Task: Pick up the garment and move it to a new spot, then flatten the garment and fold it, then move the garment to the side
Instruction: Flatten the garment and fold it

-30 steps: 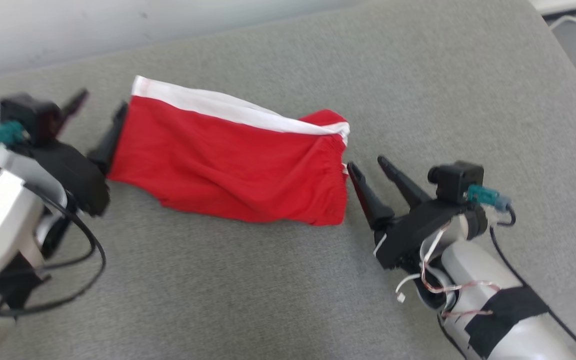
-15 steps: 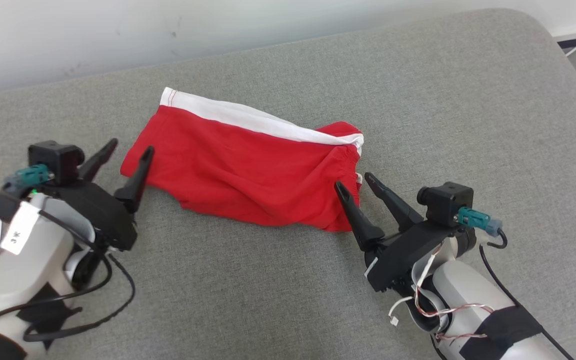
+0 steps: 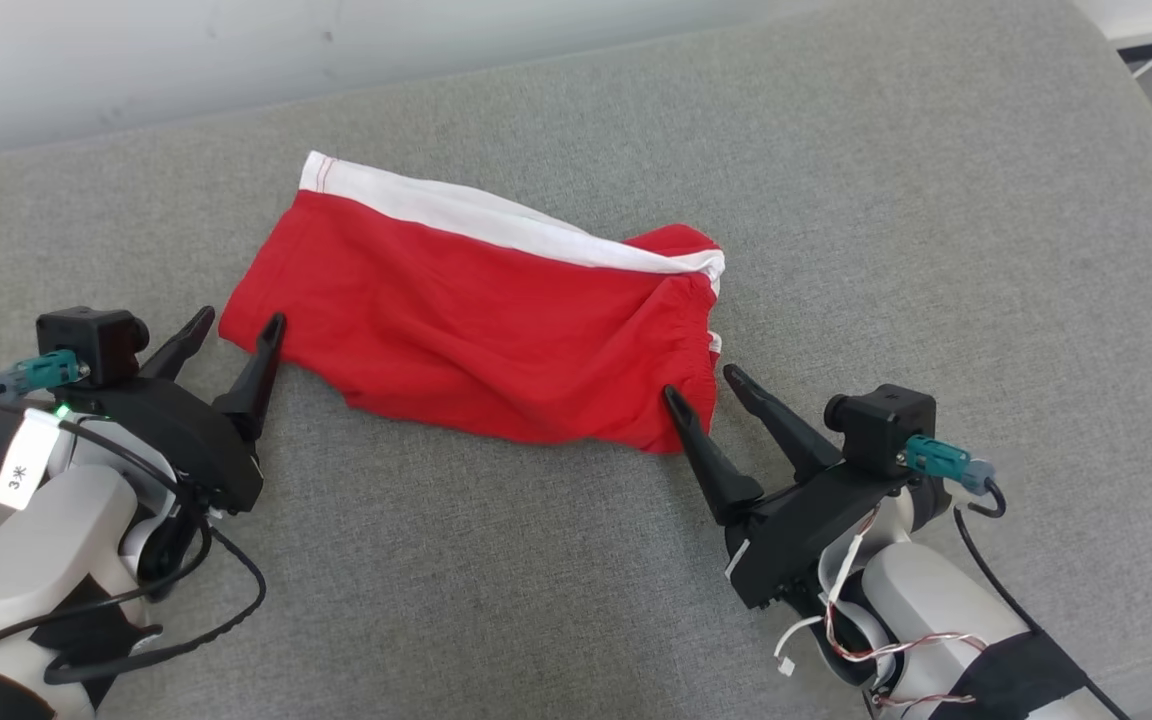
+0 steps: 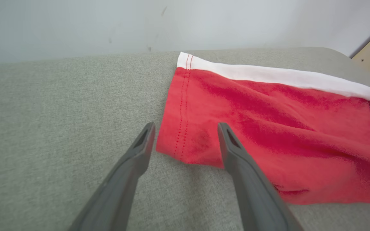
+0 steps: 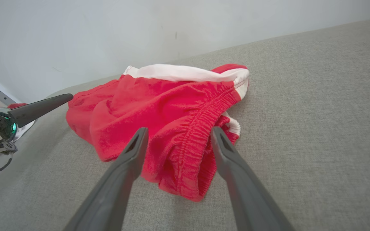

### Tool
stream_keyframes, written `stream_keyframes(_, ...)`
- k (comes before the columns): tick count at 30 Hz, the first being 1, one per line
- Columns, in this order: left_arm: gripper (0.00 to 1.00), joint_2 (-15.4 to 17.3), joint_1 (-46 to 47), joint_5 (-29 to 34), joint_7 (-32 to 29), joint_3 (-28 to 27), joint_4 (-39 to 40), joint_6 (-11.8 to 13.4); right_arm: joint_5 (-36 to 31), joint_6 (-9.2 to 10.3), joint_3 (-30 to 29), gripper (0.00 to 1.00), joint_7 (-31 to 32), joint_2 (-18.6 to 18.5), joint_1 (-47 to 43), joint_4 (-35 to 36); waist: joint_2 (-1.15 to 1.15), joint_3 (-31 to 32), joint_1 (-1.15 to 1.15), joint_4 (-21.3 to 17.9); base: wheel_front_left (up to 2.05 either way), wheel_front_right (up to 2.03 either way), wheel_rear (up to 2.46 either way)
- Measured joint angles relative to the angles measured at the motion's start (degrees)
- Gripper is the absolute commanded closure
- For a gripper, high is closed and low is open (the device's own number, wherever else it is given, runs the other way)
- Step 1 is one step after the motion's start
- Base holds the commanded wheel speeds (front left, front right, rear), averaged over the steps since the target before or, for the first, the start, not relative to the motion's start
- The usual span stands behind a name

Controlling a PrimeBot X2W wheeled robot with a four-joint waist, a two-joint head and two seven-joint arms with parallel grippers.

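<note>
Left gripper (image 3: 243, 316) and right gripper (image 3: 699, 380) stand wide open and empty, each straddling a near corner of the shorts (image 3: 476, 330) lying on the cushion (image 3: 496, 580), where a shallow pinch could catch one layer only and spill the fold

— Do we read any writing here?
— We do: a white tag (image 3: 16, 470) on the left arm (image 3: 56, 530) bears a "3" with a star-like mark beside it.
— Are we sure of that mark?
— No, it is too small for us to tell.
</note>
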State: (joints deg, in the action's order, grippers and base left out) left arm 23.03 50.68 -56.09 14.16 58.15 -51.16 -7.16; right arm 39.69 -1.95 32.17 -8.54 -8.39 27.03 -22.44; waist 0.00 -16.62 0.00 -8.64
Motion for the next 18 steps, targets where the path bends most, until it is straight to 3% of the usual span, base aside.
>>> stream_keyframes(18,0.00,-3.0,1.3,-5.1,-1.6,-0.4,-3.4,0.0,-3.4,2.03,3.7,0.00,3.3,-0.5,-1.6,1.3,0.00,-3.7,0.00,0.5,0.00,0.00,0.00)
